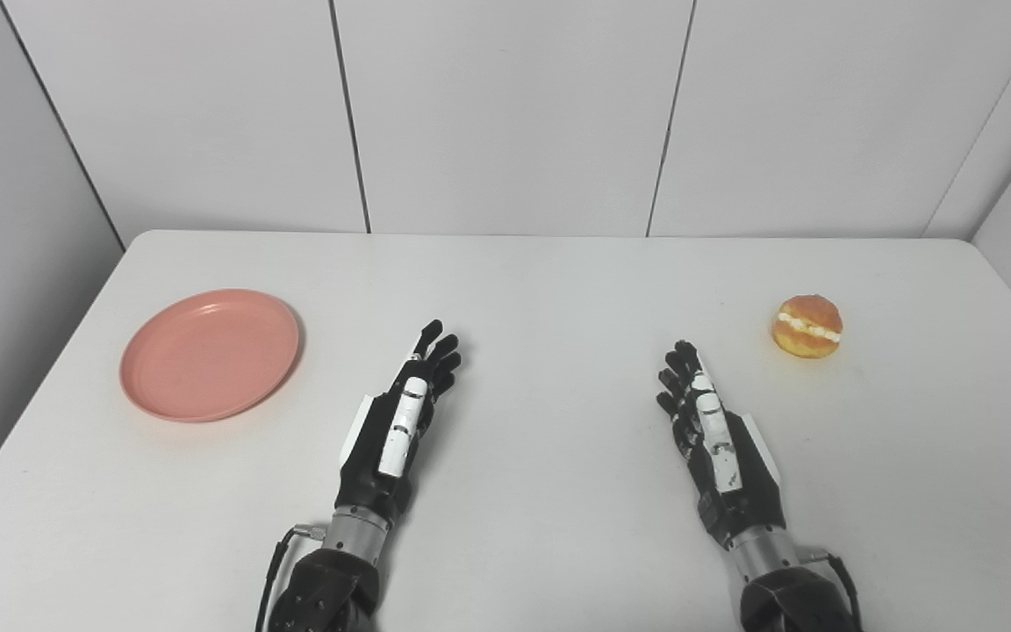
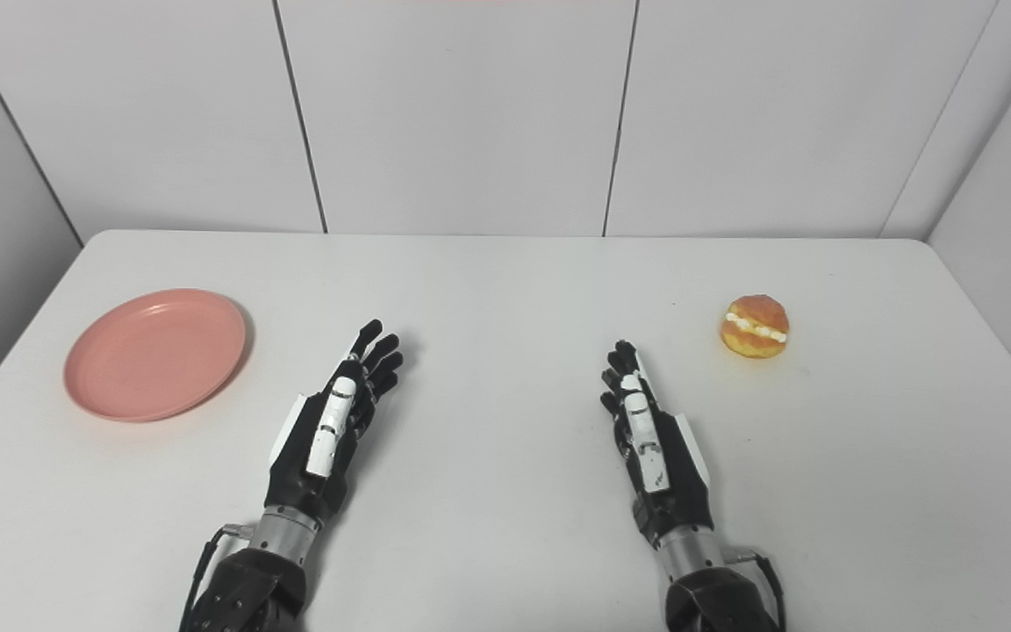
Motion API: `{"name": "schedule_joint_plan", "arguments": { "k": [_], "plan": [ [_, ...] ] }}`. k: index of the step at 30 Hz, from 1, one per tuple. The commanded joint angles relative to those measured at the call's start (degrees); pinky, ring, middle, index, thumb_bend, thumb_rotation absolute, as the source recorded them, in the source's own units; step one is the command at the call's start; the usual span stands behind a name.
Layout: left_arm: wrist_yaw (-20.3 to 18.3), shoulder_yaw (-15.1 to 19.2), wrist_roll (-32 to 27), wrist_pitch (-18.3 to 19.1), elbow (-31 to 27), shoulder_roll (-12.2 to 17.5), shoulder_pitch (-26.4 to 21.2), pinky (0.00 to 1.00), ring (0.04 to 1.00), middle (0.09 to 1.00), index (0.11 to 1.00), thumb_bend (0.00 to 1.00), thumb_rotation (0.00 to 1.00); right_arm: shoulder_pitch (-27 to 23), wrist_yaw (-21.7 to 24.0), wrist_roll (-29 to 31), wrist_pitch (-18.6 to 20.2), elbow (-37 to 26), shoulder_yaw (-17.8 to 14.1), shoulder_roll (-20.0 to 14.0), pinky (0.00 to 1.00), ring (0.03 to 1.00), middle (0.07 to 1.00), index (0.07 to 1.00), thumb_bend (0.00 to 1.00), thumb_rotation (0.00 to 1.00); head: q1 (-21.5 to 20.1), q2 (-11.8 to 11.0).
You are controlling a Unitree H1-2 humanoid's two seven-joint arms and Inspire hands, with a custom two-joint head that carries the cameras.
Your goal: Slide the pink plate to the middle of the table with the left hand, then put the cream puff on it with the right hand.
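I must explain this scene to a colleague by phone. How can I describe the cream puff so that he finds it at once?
Start from the white table and look to its right side, beyond the right hand. There, alone on the bare surface, sits the cream puff. It is a small round golden bun with a white cream stripe through its middle, unlike the flat pink plate on the far left.

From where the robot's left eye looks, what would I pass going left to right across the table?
Pink plate → left hand → right hand → cream puff. All four lie apart on the white table; neither hand touches anything.
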Motion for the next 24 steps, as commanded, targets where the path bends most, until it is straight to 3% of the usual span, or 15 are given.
{"name": "schedule_joint_plan", "arguments": {
  "k": [1,24],
  "plan": [
    [0.1,0.7,0.3,0.2,6.2,1.3,4.7,0.98,0.97,0.985,0.99,0.43,1.0,1.8,0.4,0.8,-0.1,2.6,0.0,0.4,1.0,1.0,1.0,1.0,0.3,1.0,0.0,0.1],
    [0.3,0.7,0.2,0.2,6.5,1.1,4.6,0.98,0.97,0.987,0.989,0.43,1.0,1.7,0.4,0.8,0.1,2.8,-0.1,0.3,1.0,1.0,1.0,1.0,0.29,1.0,0.9,-0.2]
  ]
}}
